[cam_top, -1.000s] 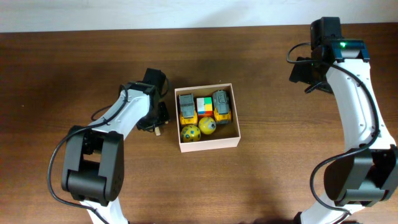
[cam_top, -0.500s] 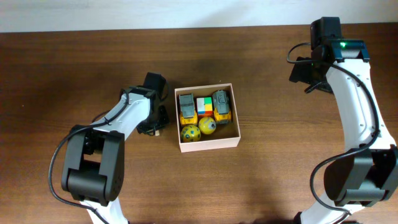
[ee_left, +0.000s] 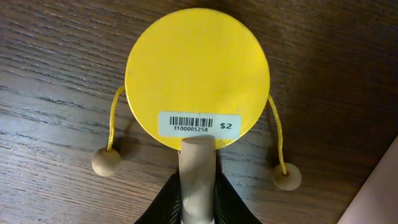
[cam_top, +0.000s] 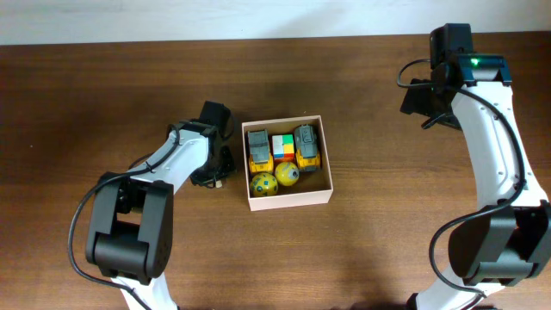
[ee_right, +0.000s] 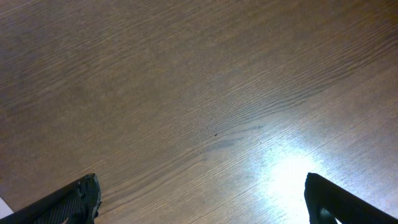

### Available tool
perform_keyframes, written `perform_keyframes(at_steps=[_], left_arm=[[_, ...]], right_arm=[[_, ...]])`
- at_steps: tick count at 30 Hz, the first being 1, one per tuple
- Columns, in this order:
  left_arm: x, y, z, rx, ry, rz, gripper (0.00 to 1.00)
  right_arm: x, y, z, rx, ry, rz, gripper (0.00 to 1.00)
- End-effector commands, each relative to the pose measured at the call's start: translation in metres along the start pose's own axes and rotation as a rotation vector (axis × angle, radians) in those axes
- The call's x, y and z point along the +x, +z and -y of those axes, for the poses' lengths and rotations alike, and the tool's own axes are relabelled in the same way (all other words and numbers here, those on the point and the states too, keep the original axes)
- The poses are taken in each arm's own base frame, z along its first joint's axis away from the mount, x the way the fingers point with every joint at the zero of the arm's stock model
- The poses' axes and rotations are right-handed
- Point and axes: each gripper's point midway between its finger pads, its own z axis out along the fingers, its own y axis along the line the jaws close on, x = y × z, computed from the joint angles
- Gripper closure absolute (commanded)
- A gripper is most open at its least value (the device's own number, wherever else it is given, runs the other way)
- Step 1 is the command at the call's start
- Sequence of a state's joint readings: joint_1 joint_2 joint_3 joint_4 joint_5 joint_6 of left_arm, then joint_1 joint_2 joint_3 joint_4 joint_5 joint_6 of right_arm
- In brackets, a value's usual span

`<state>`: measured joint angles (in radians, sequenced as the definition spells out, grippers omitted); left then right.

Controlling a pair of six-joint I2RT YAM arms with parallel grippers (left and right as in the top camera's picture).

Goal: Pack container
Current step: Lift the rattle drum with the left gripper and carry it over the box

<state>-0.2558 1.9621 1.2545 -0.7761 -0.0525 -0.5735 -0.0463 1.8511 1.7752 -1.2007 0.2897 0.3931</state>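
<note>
The container [cam_top: 288, 201], a white-walled box with a tan inside, stands mid-table holding two yellow trucks [cam_top: 259, 148], a colourful cube [cam_top: 282, 146] and two yellow balls [cam_top: 287, 175]. Just left of it, my left gripper [cam_top: 217, 176] is low over the table. In the left wrist view the left gripper [ee_left: 199, 186] is shut on the wooden handle [ee_left: 199, 163] of a yellow toy drum [ee_left: 198, 74], which lies flat with a bead [ee_left: 106, 162] on a string at each side. My right gripper [ee_right: 202, 193] is open over bare wood, far right [cam_top: 418, 98].
A corner of the container's wall [ee_left: 384, 186] shows at the lower right of the left wrist view, close to the drum's right bead [ee_left: 286, 176]. Dark wooden table [cam_top: 387, 224] lies all around, with a pale wall strip along its far edge.
The left arm has shifted slightly by the box's left wall and its jaws have closed tighter on the drum's handle. The right arm has not moved.
</note>
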Motion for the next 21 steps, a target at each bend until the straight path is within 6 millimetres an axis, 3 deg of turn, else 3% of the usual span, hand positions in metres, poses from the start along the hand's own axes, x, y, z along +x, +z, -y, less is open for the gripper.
perform_keyframes(at_steps=[1,11,21], left_arm=[[0.006,0.008,-0.002,-0.015,-0.005,-0.022,0.85],[0.001,0.004,0.001,-0.006,0.051,-0.012,0.89],[-0.036,-0.037,0.02,0.027,0.158,0.068,0.89]], right_arm=[[0.003,0.003,0.0,0.006,0.008,-0.01,0.01],[0.003,0.003,0.0,0.006,0.008,-0.01,0.01],[0.003,0.003,0.0,0.006,0.008,-0.01,0.01]])
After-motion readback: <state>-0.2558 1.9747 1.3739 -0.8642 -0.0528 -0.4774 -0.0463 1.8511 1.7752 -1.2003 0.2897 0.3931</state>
